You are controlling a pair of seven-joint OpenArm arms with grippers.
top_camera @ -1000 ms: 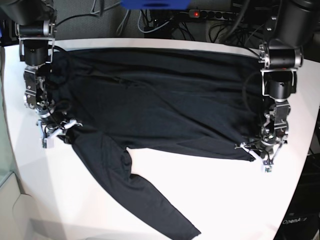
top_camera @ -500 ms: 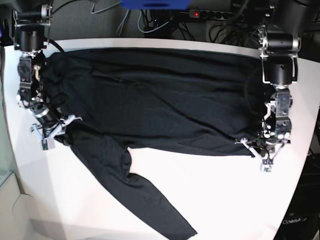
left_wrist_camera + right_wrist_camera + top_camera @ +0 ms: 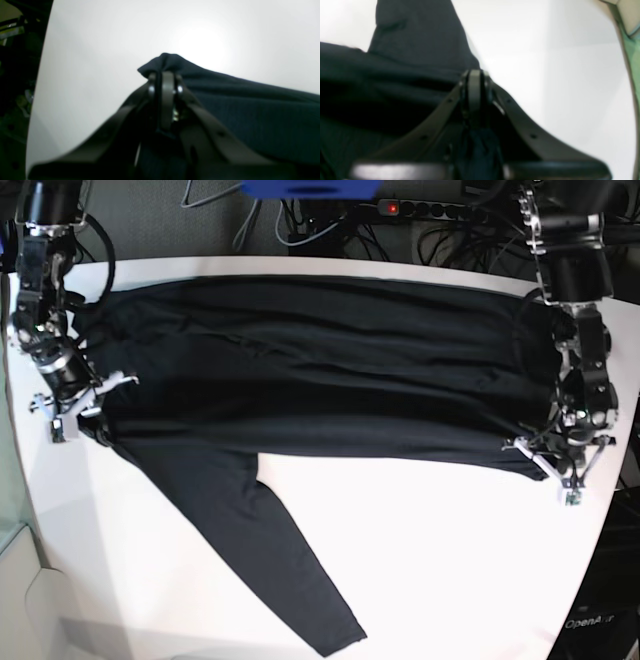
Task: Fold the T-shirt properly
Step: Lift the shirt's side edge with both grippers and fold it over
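The dark T-shirt (image 3: 320, 370) is stretched wide across the white table (image 3: 450, 570), pulled taut between both grippers. One long sleeve (image 3: 285, 575) trails diagonally toward the table's front. On the base view's right, my left gripper (image 3: 558, 470) is shut on the shirt's lower corner. The left wrist view shows a bunched tip of T-shirt (image 3: 170, 61) poking past the closed left gripper (image 3: 165, 75). At the base view's left, my right gripper (image 3: 78, 412) is shut on the opposite edge. In the right wrist view the T-shirt (image 3: 415, 50) runs into the closed right gripper (image 3: 475, 75).
A power strip (image 3: 432, 208), cables and a blue object (image 3: 310, 188) sit behind the table's back edge. A greenish glass panel (image 3: 8, 480) stands off the table's left side. The table's rounded edge curves away at right (image 3: 610, 510).
Both arms moved outward and toward the back, drawing the shirt tighter and flatter. The lower hem straightened and the loose sleeve dragged straighter and to the left.
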